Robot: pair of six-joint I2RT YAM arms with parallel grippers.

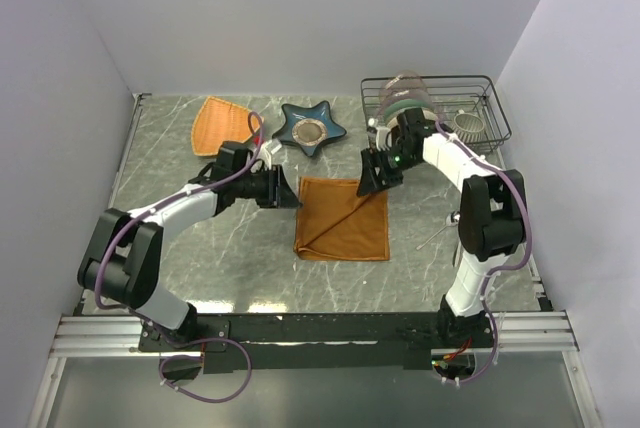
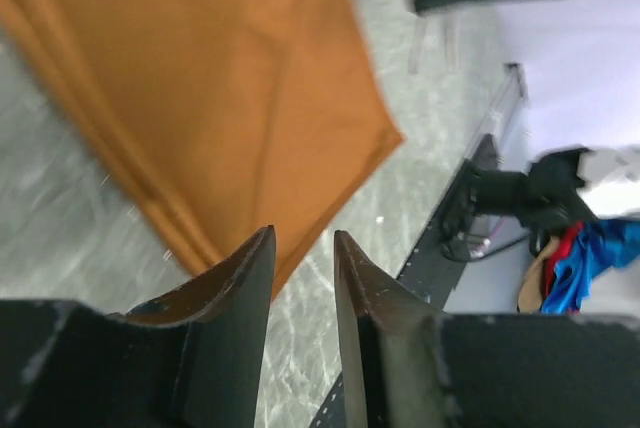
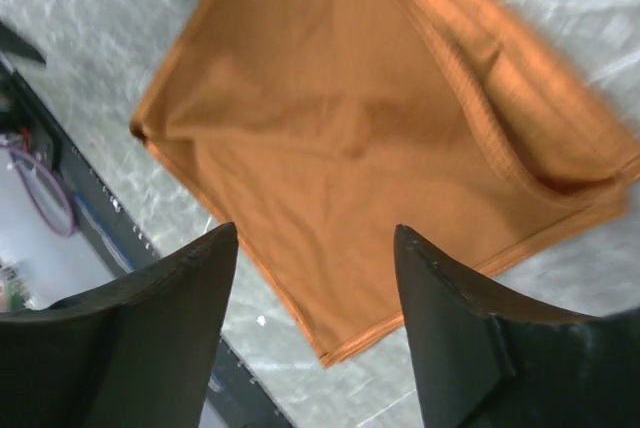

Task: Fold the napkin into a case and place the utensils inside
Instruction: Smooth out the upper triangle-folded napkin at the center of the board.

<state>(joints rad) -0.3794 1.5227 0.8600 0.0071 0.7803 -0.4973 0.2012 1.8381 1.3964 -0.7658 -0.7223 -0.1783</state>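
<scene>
Folded napkin [image 1: 343, 218] flat at mid tabletop [image 1: 200, 248], open marble along its near and left edges. Left tool [image 1: 290, 191] over the left edge, fingers narrowly apart, clamping nothing; right tool [image 1: 372, 176] over the far right corner, fingers wide apart. Only from above: wire rack [image 1: 430, 79], star dish [image 1: 335, 133]. Only from the wrists: stitched hems.

Marble table [image 1: 240, 268], seen from above. The rust-orange napkin [image 1: 343, 220] lies near the centre, creased diagonally. The left gripper [image 1: 287, 191] is at its left edge and the right gripper [image 1: 374, 178] at its far right corner. Behind stand a star-shaped dish [image 1: 312, 129], a woven triangular plate [image 1: 220, 124] and a wire rack [image 1: 497, 108].
</scene>
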